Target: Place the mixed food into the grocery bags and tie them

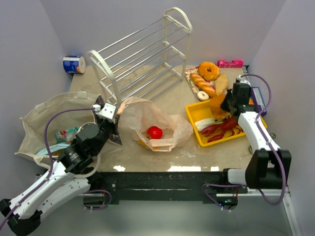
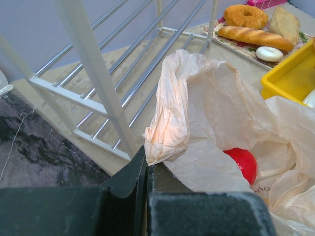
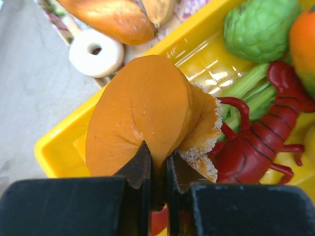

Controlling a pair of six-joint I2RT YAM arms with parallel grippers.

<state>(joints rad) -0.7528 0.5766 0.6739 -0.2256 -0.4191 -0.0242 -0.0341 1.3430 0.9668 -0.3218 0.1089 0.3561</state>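
My left gripper [image 1: 117, 132] is shut on a bunched handle of the peach-pink plastic bag [image 1: 147, 115], which lies open on the table; the pinch shows in the left wrist view [image 2: 146, 157] below the bag [image 2: 216, 108]. A red apple [image 1: 154, 132] sits in the bag's mouth [image 2: 243, 164]. The beige cloth tote [image 1: 44, 115] lies at the left with snack packets [image 1: 65, 134] inside. My right gripper [image 1: 225, 106] is shut on a soft orange food piece [image 3: 142, 108] with a crumbly white edge, above the yellow tray [image 3: 59, 147]. A green fruit [image 3: 258, 29] and an orange fruit [image 3: 305, 44] lie in the tray.
A red lobster [image 3: 261, 142] and green stalks lie in the yellow tray [image 1: 194, 112]. Bread loaves and a donut [image 1: 208, 70] sit on a patterned mat behind it. A white wire rack [image 1: 142, 54] stands upright at the back centre. A can [image 1: 74, 64] lies on its side at the back left.
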